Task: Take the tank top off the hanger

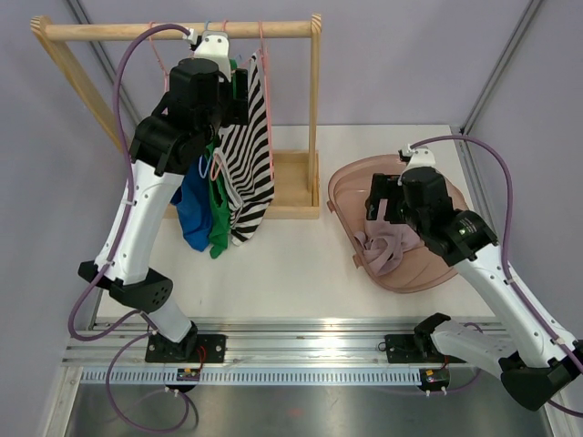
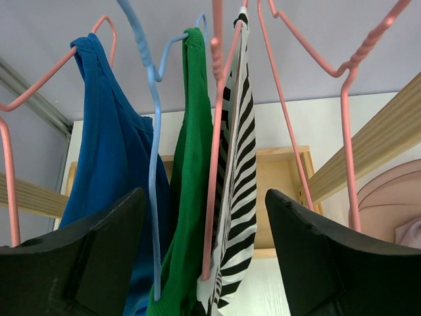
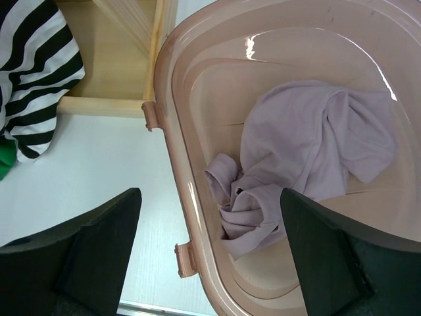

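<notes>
Pink translucent plastic basin holds a crumpled lilac tank top, clear of any hanger. The right gripper hovers above it, wide open and empty. On the wooden rack beside it, a blue top, a green top and a black-and-white striped top hang on wire hangers, crowding between the spread, empty jaws of the left gripper.

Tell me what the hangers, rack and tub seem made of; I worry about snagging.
Hangers: thin wire, likely metal under a smooth pink or blue coating; the necks are twisted.
Rack: pale, bare-looking wood, matte, with faint grain.
Tub: translucent pinkish plastic, glossy, with bright glare spots on its wall.
</notes>
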